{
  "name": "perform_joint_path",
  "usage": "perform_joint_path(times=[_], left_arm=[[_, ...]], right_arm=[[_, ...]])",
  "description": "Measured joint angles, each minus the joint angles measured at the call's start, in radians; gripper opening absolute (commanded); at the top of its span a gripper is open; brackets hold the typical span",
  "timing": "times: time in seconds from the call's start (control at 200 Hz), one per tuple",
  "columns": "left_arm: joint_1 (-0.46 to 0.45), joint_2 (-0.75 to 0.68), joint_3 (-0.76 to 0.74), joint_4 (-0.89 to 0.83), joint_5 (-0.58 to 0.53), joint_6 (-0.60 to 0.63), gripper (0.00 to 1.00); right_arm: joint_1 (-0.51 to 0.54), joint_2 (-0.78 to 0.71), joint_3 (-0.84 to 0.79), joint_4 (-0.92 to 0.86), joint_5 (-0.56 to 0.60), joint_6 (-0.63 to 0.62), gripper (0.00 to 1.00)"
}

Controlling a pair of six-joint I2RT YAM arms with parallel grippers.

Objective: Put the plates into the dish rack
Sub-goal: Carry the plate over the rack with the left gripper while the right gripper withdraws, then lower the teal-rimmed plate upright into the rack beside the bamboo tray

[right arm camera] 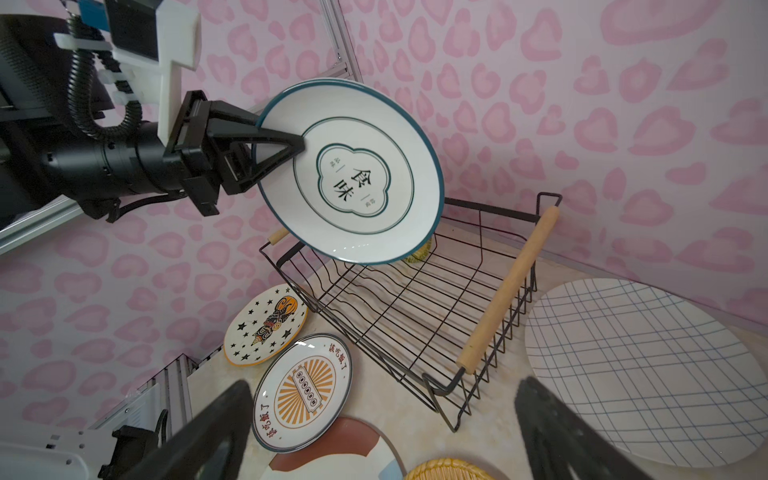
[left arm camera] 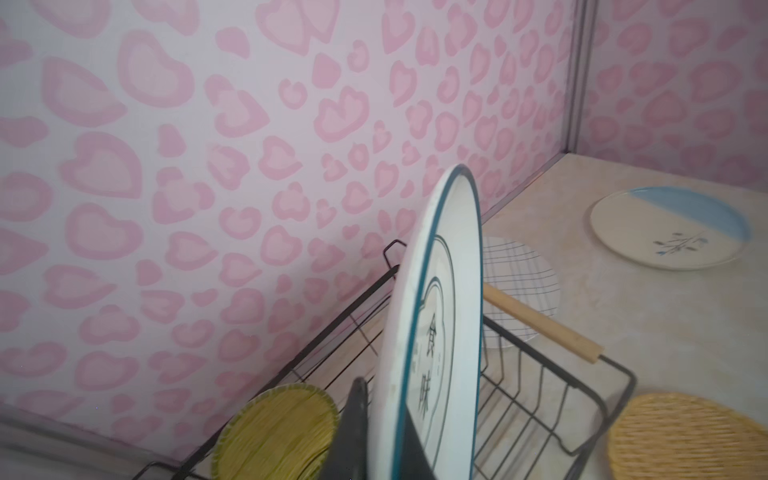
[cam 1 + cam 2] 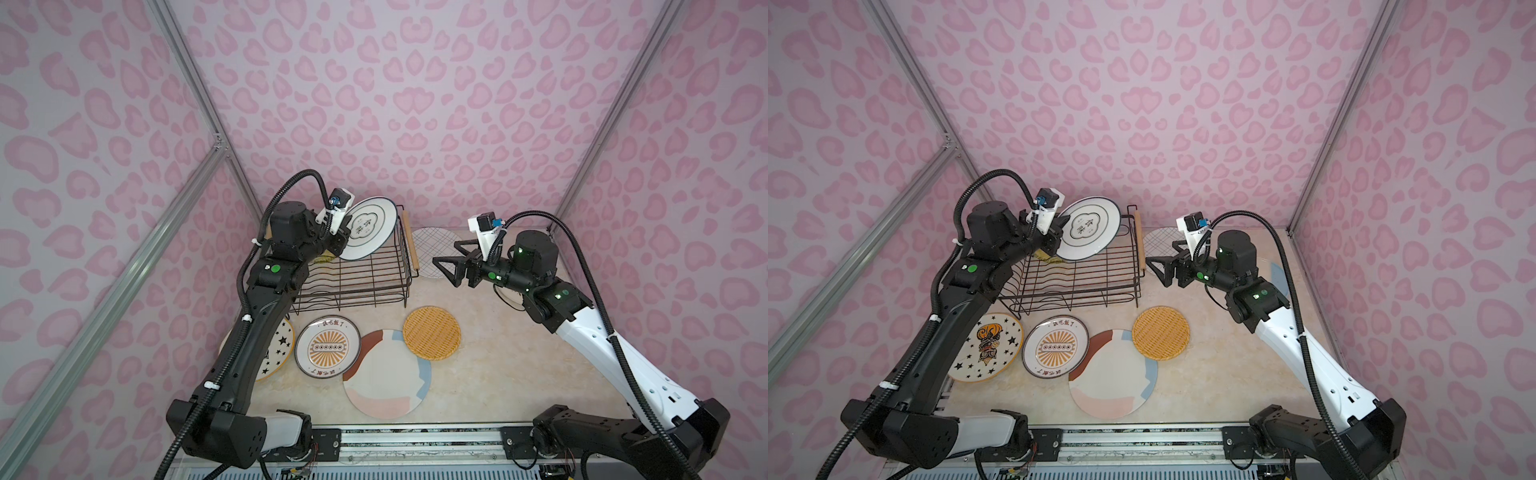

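Along the lower edge of a top view, the pastel plate (image 3: 386, 374), sunburst plate (image 3: 327, 347), star plate (image 3: 986, 347) and orange weave plate (image 3: 432, 332) lie flat on the table (image 3: 498, 365), not yet loaded. At mid-frame, the rack (image 3: 353, 291) seems to hold only the green weave plate (image 2: 276, 432), at its far left end. Your right gripper (image 3: 445, 254) hangs spread and empty just right of the rack. Your left gripper (image 1: 299, 145) pinches the flower plate (image 3: 368, 228) by its rim, tilted above the rack, not yet in a slot. Farther back lies the grid plate (image 3: 436, 245), and well to the right the blue-cream plate (image 2: 669, 232). By my judgement one is loaded, one is on its way and six are left.
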Motion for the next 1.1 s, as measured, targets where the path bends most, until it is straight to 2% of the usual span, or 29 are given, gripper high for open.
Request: perform_joint_path(times=[0.23,0.465,0.79,1.1], left_arm=[[0.058,0.02,-0.011,-0.025,-0.071,0.266,0.04],[0.098,0.128,0.011,-0.096,-0.106,0.476,0.04],[0.175,0.3,0.086,-0.143,-0.149,0.657,0.04],[0.203,0.44,0.143,-0.105,-0.193,0.736,0.04]], right_arm=[[0.028,-0.003,-0.061,-0.019,0.001,0.008,0.98],[0.062,0.04,-0.112,-0.008,-0.002,0.045,0.98],[0.089,0.113,-0.113,0.03,-0.008,0.088,0.98],[0.109,0.171,-0.148,0.076,-0.019,0.122,0.98]])
